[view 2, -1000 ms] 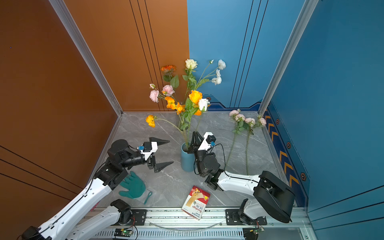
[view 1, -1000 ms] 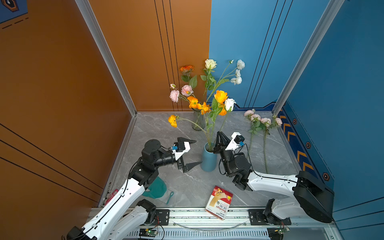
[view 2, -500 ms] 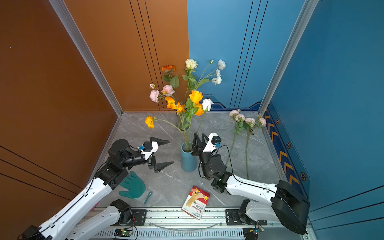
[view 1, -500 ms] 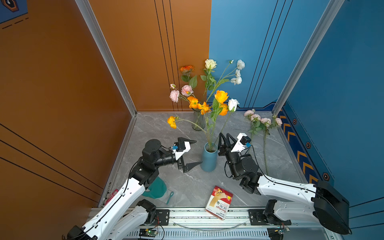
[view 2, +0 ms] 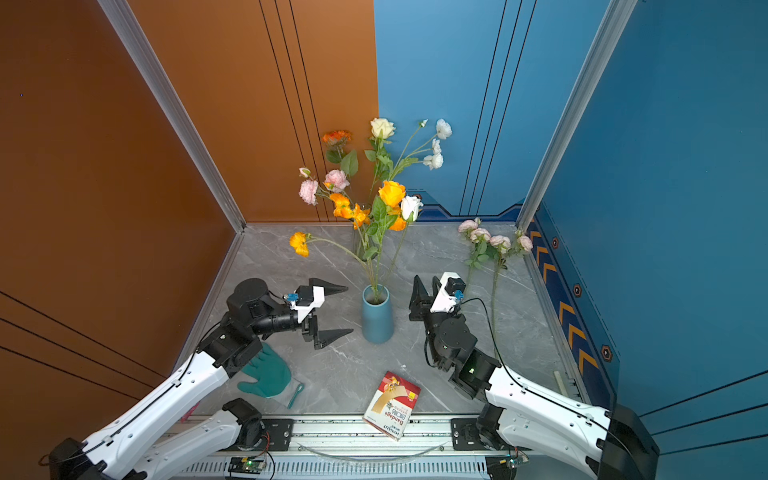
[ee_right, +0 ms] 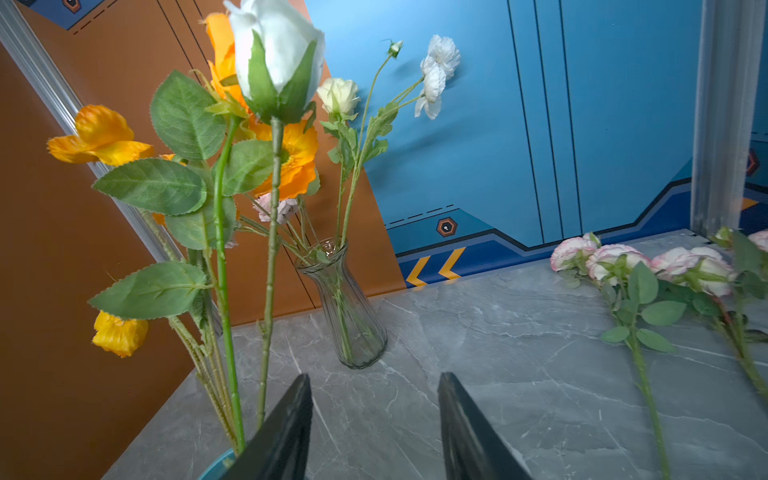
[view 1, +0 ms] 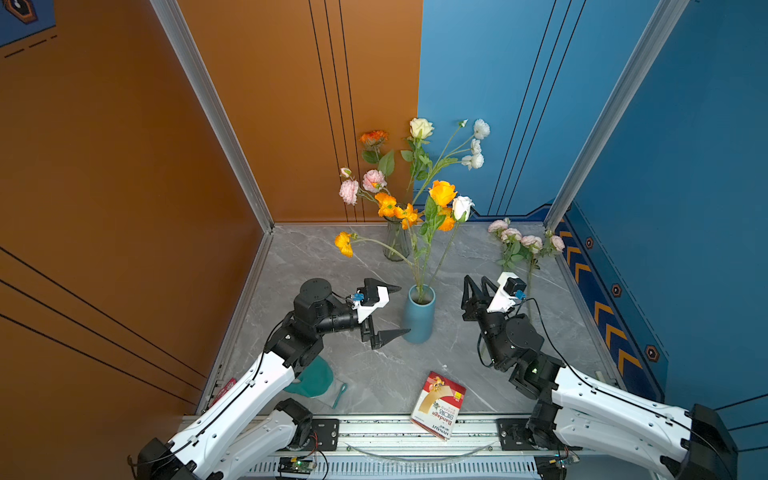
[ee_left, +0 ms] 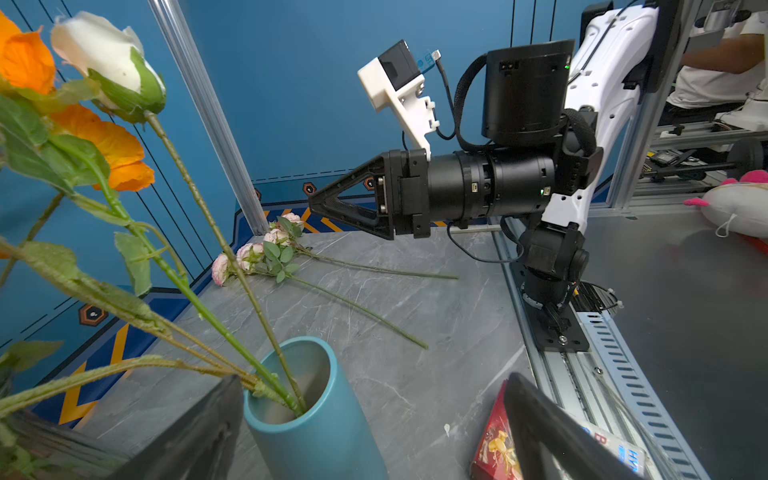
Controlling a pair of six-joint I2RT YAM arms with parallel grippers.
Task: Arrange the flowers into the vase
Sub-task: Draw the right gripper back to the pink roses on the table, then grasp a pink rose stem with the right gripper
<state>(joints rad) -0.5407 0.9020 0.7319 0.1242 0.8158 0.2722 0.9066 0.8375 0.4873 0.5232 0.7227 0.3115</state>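
Observation:
A blue vase point(view 1: 419, 316) point(view 2: 377, 318) stands mid-table and holds flowers: an orange bloom point(view 1: 442, 193) and a white rose point(view 1: 462, 207) point(ee_right: 278, 54) on long green stems. Pale pink flowers point(view 1: 523, 245) point(ee_right: 623, 262) point(ee_left: 257, 253) lie on the table at the right. My left gripper point(view 1: 402, 309) point(view 2: 350, 309) point(ee_left: 374, 377) is wide open just left of the vase, its jaws pointing toward the vase and apart from it. Right of the vase, my right gripper point(view 1: 475, 279) point(view 2: 426, 278) point(ee_right: 375, 375) is open and holds nothing.
Behind the blue vase, a clear glass vase point(view 1: 397, 245) point(ee_right: 345, 307) holds pink, orange and white blooms. A red bandage box point(view 1: 438, 403) and a green glove point(view 1: 311, 378) lie near the front rail point(view 1: 415, 432). Walls close in the table at the back and both sides.
My right gripper has opened and drawn back to the right, away from the blue vase. The white rose stays standing in the vase. The left arm has moved slightly toward the vase.

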